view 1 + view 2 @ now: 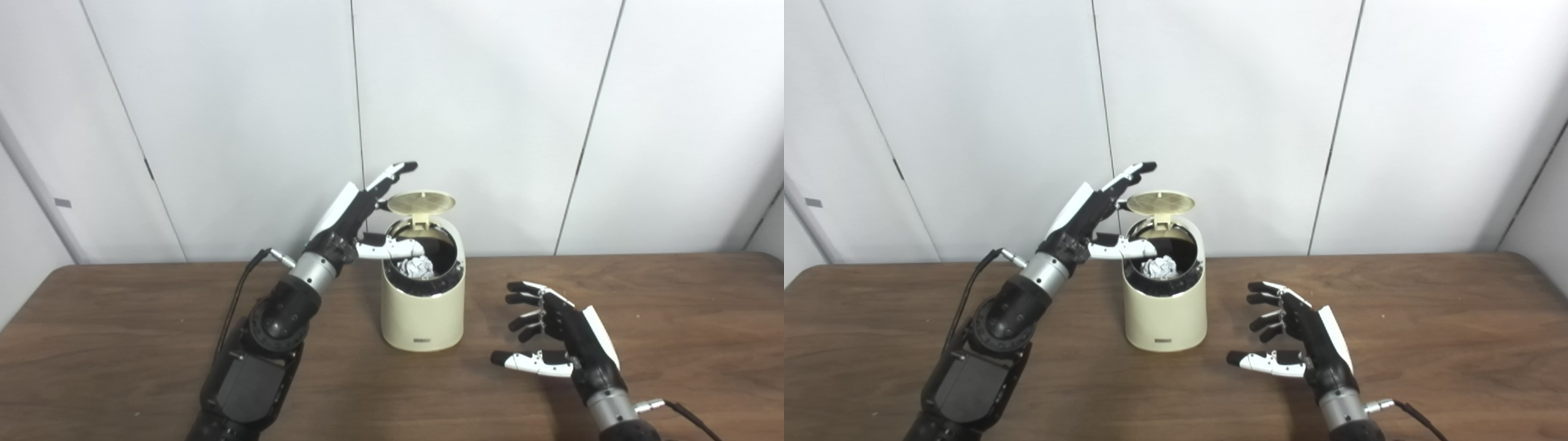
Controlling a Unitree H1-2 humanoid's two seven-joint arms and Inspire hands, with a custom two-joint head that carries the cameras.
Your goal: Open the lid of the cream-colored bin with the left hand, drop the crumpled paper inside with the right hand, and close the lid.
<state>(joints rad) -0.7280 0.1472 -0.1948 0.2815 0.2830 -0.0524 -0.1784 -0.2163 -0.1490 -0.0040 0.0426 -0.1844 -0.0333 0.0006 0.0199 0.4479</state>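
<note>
Paper [418,267] is already in the bin [422,315], sitting low inside the dark opening. Judging by that, only the close is left.

Lid [422,203] stands up off the rim on its hinge post at the back, disc tilted nearly flat, underside facing the opening.

Left hand [358,220]: fingers [392,173] spread and extended, holding nothing. Their foremost tips are above the left part of the lid; can't tell whether they touch it. Thumb reaches right, across the bin's near-left rim over the opening, below the lid.

Right hand [560,334]: fingers spread, lightly curled, empty, low over the surface [674,318], well right of the bin and nearer the camera. Not involved.

Key relation for the close: the lid lies below the foremost left fingertips, above the thumb. Hinge is at the back, so the lid has to swing forward and down onto the rim. The left hand is much the nearer one and the task assigns it the lid anyway.

My read: get the fingers over the top or back of the disc and push forward-down, and pull the thumb out of the opening first or it gets pinched under the lid. Bin is light-looking, so a sideways shove could slide or tip it.
</note>
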